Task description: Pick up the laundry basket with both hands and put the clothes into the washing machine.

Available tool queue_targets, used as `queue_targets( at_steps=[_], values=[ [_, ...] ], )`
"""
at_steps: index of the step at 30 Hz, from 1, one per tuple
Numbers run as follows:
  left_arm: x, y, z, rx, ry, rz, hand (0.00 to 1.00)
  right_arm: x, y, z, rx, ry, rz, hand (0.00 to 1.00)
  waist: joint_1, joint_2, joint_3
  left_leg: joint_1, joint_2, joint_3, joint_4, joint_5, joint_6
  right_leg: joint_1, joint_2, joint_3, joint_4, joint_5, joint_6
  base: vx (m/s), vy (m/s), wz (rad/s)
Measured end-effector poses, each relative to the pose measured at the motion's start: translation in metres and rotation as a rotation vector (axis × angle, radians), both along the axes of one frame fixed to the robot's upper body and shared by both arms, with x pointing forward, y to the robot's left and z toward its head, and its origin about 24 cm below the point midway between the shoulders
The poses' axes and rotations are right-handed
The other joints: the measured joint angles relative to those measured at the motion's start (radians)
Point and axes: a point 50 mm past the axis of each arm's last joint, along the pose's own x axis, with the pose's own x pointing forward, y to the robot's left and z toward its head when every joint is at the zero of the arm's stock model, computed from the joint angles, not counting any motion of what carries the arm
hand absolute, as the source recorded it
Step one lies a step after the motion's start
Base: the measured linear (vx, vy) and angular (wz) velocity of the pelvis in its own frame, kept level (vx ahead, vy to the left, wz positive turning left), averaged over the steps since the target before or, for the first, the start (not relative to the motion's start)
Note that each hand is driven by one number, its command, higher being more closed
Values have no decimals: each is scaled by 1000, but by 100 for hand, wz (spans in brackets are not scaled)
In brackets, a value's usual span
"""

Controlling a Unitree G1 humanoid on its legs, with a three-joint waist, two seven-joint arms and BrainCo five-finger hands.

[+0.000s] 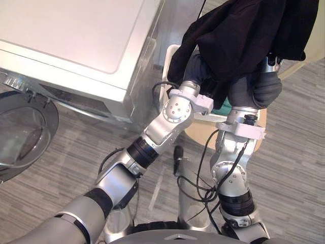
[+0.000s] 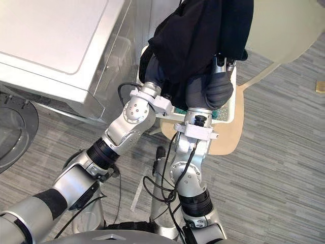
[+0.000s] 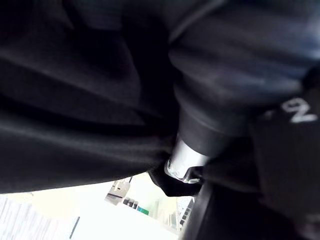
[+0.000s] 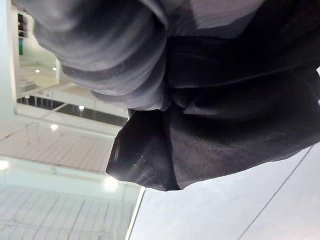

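Bright, even indoor light falls from above: the white top of the washing machine (image 1: pixel 76 35) at the far left glares almost blank, and the grey floor (image 1: pixel 294 168) carries only soft, faint shadows. The black garment (image 1: pixel 244 35) swallows the light, its folds dimly lit in both wrist views. Small ceiling lights (image 4: pixel 81 107) burn as white spots past it.

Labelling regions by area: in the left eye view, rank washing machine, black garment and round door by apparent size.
Largest to smallest:
washing machine
black garment
round door; the door is cut off at the edge.
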Motion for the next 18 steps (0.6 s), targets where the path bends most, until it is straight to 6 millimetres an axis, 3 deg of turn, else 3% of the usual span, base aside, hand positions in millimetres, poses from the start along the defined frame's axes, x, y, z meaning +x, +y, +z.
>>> queue_targets(
  at_steps=[14, 18],
  values=[
    [0, 1, -6, 0, 22, 10, 100, -6, -6, -15, -28, 91, -61, 0, 1, 0, -21, 16, 21, 16, 50, -41, 1, 15, 10, 24, 9, -6, 10, 14, 11, -5],
    [0, 1, -13, 5, 39, 9, 100, -7, -9, -23, -37, 143, -88, 0, 3, 0, -53, 19, 22, 17, 53, -46, 0, 16, 10, 25, 12, -8, 9, 28, 9, -1]
  ],
)
